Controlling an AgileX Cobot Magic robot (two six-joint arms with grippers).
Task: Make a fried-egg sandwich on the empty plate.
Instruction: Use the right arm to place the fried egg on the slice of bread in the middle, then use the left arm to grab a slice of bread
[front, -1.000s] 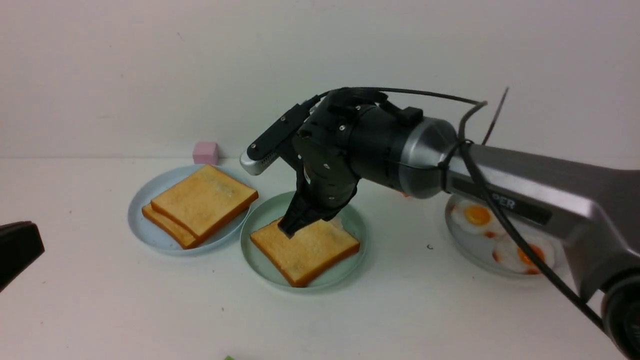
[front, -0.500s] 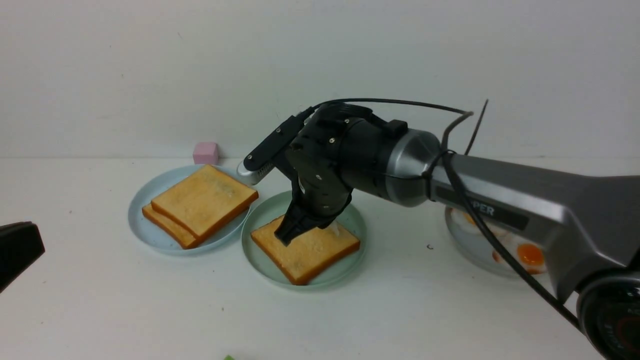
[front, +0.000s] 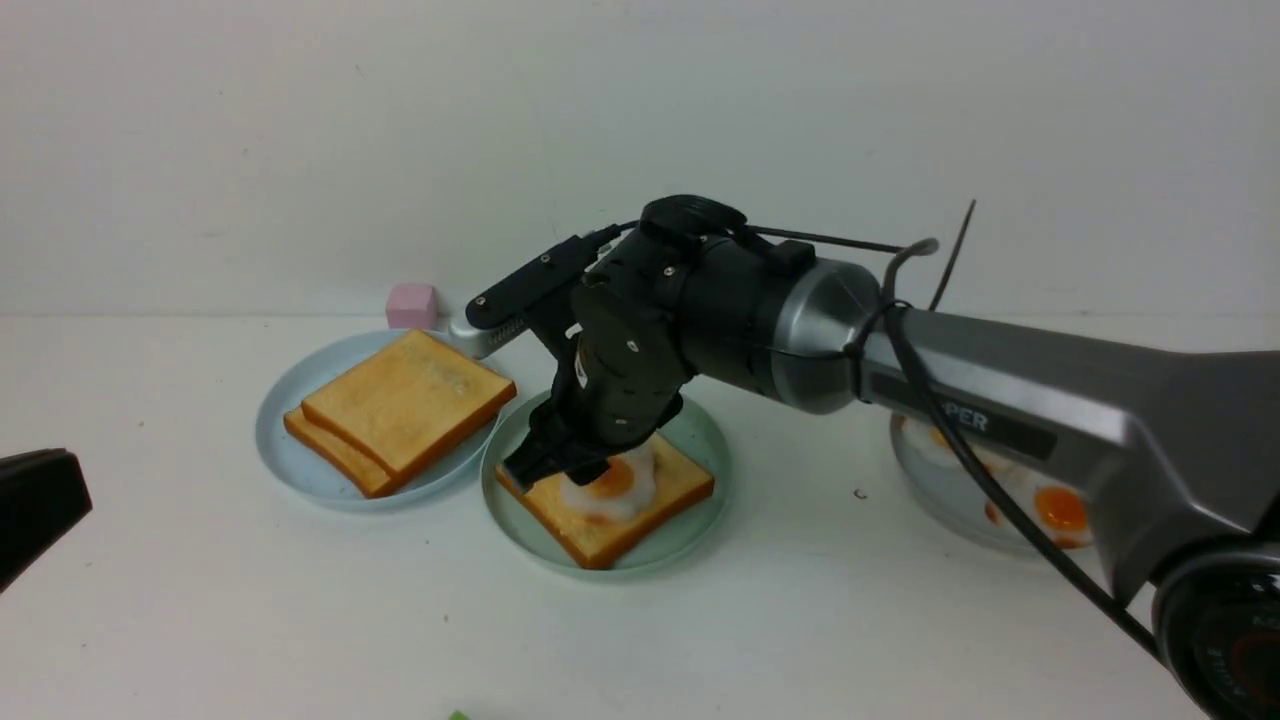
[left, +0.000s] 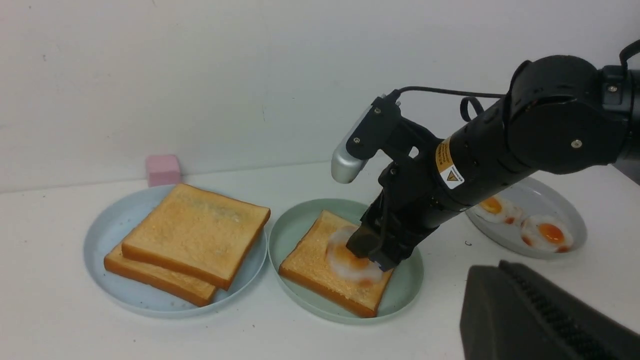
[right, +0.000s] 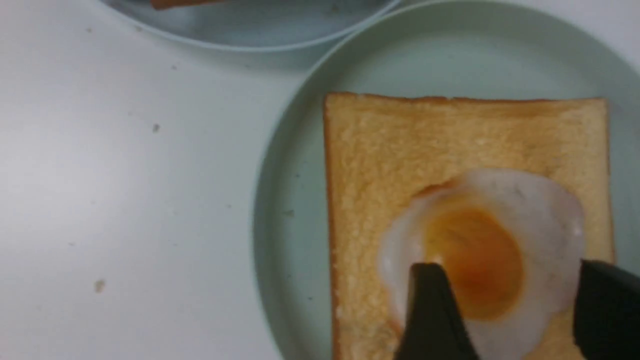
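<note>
Right gripper (right: 507, 272) spread over egg (right: 475, 235); arm (front: 1060, 395) reads "PER".

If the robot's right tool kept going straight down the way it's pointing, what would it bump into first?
Most likely the fried egg. The right tool points down at it, jaws open, just above or touching it. Under the egg is the toast slice on the green plate.

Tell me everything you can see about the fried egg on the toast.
The fried egg is small, with a glossy white and a round orange yolk; it looks like plastic. It lies flat on the toast slice in the mint-green plate. The right gripper stands open over it, fingers either side of the yolk.
</note>
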